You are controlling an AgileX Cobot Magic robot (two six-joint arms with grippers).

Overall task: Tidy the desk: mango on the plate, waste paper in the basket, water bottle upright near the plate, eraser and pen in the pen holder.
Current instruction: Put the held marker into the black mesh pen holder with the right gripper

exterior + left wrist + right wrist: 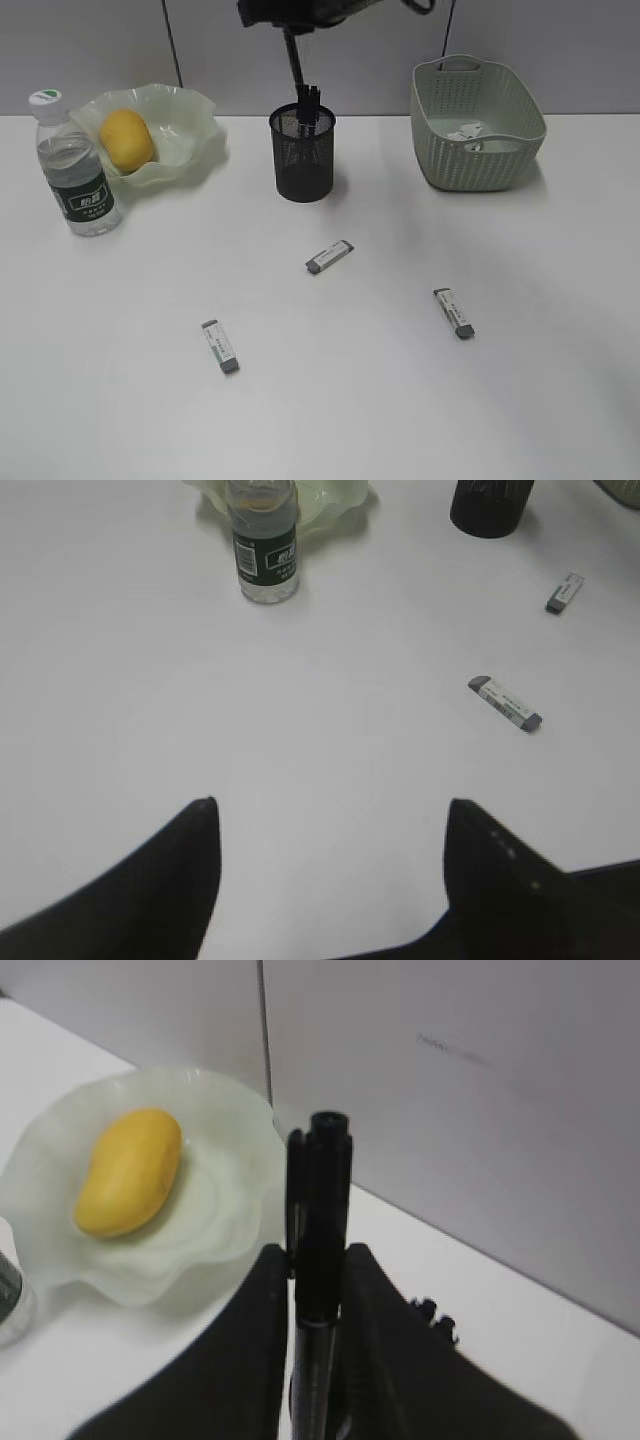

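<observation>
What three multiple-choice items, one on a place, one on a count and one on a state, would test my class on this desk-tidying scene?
1. Where is the mango?
A. On the wavy-rimmed green plate
B. In the woven basket
C. On the bare desk

2. How many erasers lie on the desk?
A. One
B. Two
C. Three

3. What is the right gripper doing?
A. Hanging open with nothing in it
B. Shut on a black pen above the pen holder
C. Holding the water bottle

Answers:
1 A: the mango sits inside the plate, beside the upright water bottle.
2 C: three erasers lie loose on the desk.
3 B: the right gripper has its jaws closed on the pen, over the pen holder.
</observation>
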